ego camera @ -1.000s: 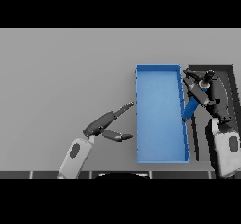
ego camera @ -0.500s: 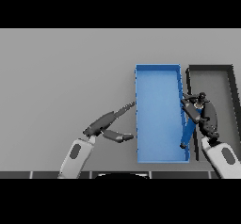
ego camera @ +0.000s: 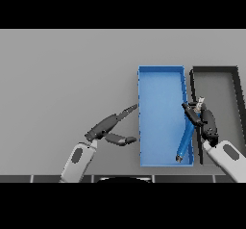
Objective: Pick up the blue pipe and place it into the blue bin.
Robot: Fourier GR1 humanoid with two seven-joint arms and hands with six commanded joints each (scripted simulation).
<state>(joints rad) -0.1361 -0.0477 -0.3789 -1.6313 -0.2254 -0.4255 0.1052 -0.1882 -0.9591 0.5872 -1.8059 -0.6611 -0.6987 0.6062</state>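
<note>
The grey table [ego camera: 62, 79] fills the view, and on its right side sits the blue bin [ego camera: 161, 79], a long open tray running away from the robot. Just beside it, further right, stands a dark bin [ego camera: 216, 70] of much the same shape, their long walls almost side by side. Over the narrow strip between the two, the right hand [ego camera: 205, 121] hangs with its fingers curled round the upper end of the blue pipe [ego camera: 185, 144], gripping it near the blue bin's right wall. The pipe slants down and inward from that grip, and its lower end sits inside the blue bin, close to the near right corner; whether that tip touches the floor of the bin, I can't tell. Over on the other side, the left hand [ego camera: 106, 127] rests low above the table just left of the blue bin, fingers stretched out straight toward the bin's left wall, thumb spread apart below them, holding nothing.
</note>
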